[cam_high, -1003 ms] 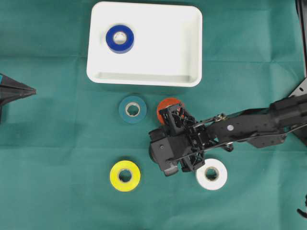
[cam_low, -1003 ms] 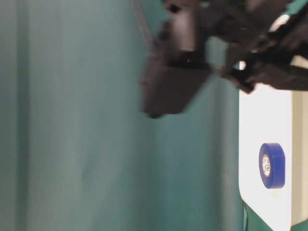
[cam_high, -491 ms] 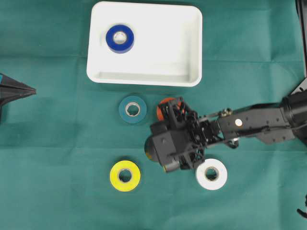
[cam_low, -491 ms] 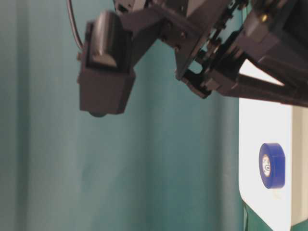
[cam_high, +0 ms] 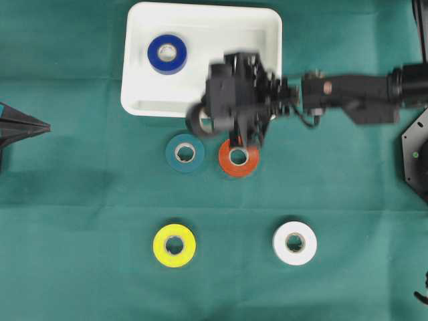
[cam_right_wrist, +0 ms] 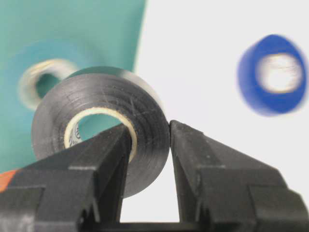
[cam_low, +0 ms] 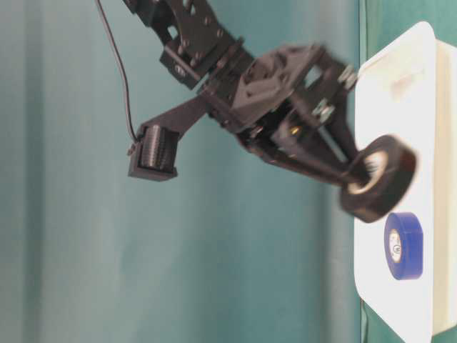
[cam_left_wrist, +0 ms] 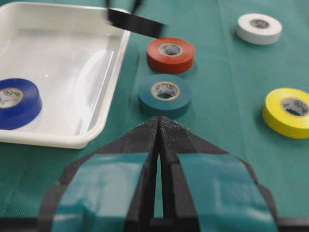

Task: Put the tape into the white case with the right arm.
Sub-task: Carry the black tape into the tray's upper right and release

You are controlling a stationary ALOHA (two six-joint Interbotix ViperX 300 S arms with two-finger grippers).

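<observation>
My right arm has swung from mid-table to the white case, jaws clenched on a black tape roll at its near rim (release comes next).

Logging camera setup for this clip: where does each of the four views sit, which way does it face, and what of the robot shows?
Overhead: straight down on the white case; right arm reaching in.
Table-level: low and turned sideways; right gripper carrying black tape.
Left wrist: forward over the shut left gripper towards loose rolls.
Right wrist: along its fingers, pinching the black tape.
All four share the blue tape in the case.
</observation>
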